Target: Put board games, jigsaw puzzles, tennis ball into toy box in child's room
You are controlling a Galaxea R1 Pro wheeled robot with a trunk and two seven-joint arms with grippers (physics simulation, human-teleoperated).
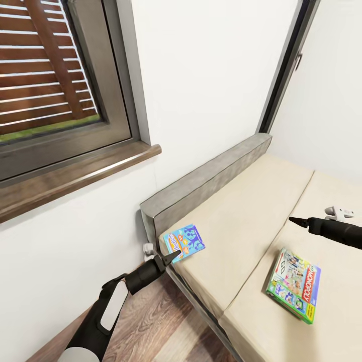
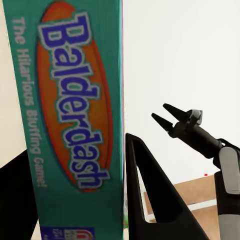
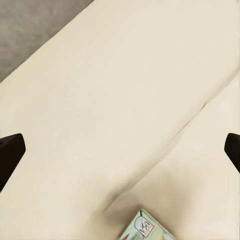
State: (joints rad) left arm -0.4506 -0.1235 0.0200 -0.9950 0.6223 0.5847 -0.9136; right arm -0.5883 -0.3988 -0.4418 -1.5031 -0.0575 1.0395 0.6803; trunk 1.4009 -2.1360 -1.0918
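A blue and teal Balderdash board game (image 1: pixel 185 241) sits at the near corner of the bed (image 1: pixel 241 221), by the grey headboard. My left gripper (image 1: pixel 170 258) reaches it from the floor side. In the left wrist view the box's teal side (image 2: pixel 70 125) stands between the two dark fingers (image 2: pixel 152 205), which press against it. A green Monopoly board game (image 1: pixel 294 284) lies flat on the mattress further right. My right gripper (image 1: pixel 292 220) hovers open above the bed beyond it, with nothing between its fingers. A corner of the Monopoly box (image 3: pixel 146 228) shows below the right gripper (image 3: pixel 120 150).
The grey padded headboard (image 1: pixel 206 181) runs along the white wall. A window with a wooden sill (image 1: pixel 75 176) is at the left. A white part of my left wrist shows by the bed corner. Wood floor (image 1: pixel 161 327) lies beneath my left arm. A small white part of my right wrist shows above the bed.
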